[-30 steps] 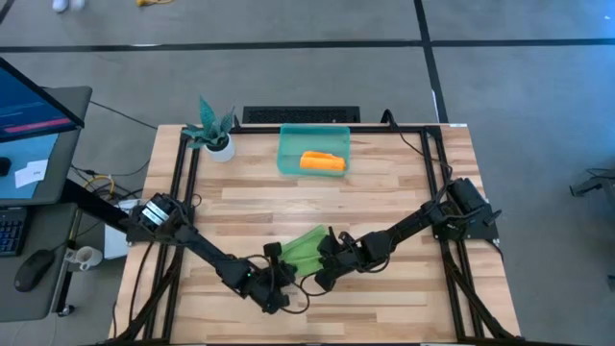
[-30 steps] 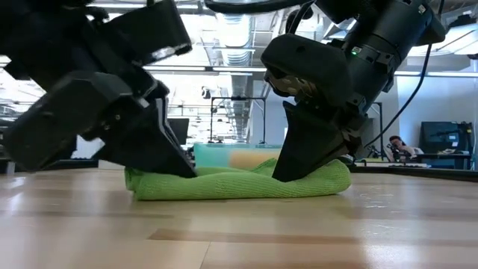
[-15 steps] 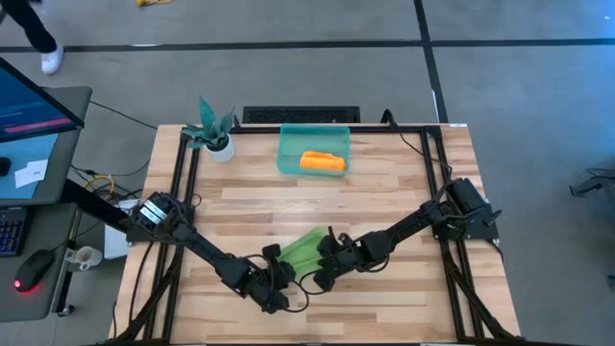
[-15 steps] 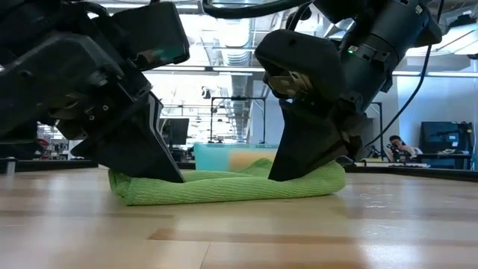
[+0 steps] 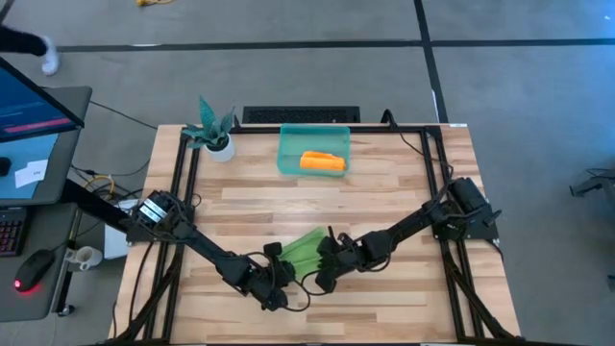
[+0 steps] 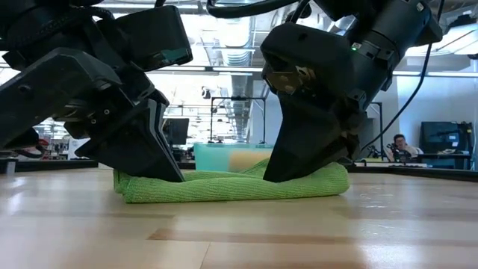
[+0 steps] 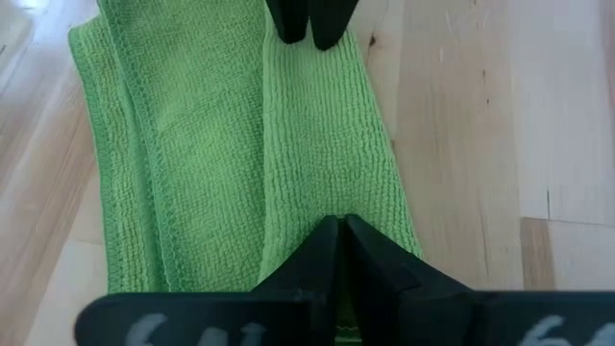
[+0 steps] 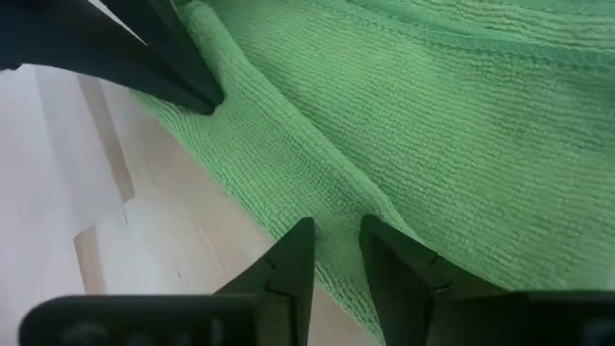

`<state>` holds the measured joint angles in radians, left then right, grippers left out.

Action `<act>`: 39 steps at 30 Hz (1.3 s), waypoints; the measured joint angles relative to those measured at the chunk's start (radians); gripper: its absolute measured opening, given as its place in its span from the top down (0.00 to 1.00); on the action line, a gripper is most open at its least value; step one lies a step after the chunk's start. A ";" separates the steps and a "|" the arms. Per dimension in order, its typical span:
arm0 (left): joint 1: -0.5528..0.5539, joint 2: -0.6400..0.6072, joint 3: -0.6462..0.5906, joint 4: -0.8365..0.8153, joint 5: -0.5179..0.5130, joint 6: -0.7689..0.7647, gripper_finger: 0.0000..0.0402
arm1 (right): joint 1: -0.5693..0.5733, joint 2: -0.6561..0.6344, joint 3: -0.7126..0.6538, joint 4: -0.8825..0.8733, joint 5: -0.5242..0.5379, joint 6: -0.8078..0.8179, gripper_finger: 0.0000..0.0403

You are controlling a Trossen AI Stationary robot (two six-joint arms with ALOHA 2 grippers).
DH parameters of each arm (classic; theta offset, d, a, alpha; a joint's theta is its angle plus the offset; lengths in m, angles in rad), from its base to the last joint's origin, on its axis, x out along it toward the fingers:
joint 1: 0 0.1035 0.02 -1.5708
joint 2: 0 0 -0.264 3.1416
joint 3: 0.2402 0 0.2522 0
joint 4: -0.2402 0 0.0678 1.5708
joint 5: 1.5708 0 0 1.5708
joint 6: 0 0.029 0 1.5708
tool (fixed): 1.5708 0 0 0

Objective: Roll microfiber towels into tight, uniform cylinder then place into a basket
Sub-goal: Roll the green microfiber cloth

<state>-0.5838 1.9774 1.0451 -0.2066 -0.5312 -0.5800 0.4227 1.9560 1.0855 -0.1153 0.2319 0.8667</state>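
The lime green towel point(image 5: 306, 245) lies folded into a long strip on the table near its front edge, and it also shows in the low view point(image 6: 224, 187). My left gripper point(image 7: 338, 223) is shut on the strip's thick near edge toward its left end point(image 6: 173, 176). My right gripper point(image 8: 336, 231) is opening on the same edge toward its right end point(image 6: 275, 176). The orange-yellow towel point(image 5: 322, 161) lies rolled up inside the teal bin point(image 5: 288, 163) at the far middle. My left gripper pinches the towel's thick folded near edge point(image 7: 332, 207) between its two fingers, toward the strip's left end. The fingers slant down from above and from the near left. The towel lies flat on the table. My right gripper has a raised ridge of the same folded edge point(image 8: 336, 207) between its two opening fingers, toward the strip's right end. The fingers slant down from above and from the right. The towel rests on the table, several layers thick.
A small white pot with a teal plant point(image 5: 213, 135) stands at the far left corner. Black frame rails point(image 5: 183, 192) run along both table sides. Bare wood lies between the green towel and the bin.
My left gripper has gone a little toward the table's left edge, still shut on the towel. The towel's left end has been drawn leftward with it along the table. The right end has stayed under my right gripper.
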 joint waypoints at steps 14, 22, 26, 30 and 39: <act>0.001 0.001 -0.001 -0.007 0.005 0.048 0.96 | 0.076 -0.258 -0.002 -0.337 0.255 -0.029 0.70; 0.001 0.000 -0.001 -0.019 0.004 0.074 0.96 | 0.248 -0.334 -0.045 -0.371 0.402 -0.032 0.70; 0.001 0.000 -0.001 -0.018 0.004 0.128 0.96 | 0.303 -0.283 -0.045 -0.352 0.402 -0.040 0.70; -0.001 0.000 -0.001 -0.018 0.005 0.241 0.96 | 0.300 -0.218 -0.046 -0.268 0.398 -0.167 0.70; -0.040 0.000 -0.002 -0.027 0.003 0.333 0.96 | 0.213 -0.104 -0.022 -0.140 0.315 -0.353 0.65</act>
<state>-0.6238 1.9778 1.0430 -0.2339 -0.5283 -0.2469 0.6353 1.8519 1.0631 -0.2550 0.5469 0.5132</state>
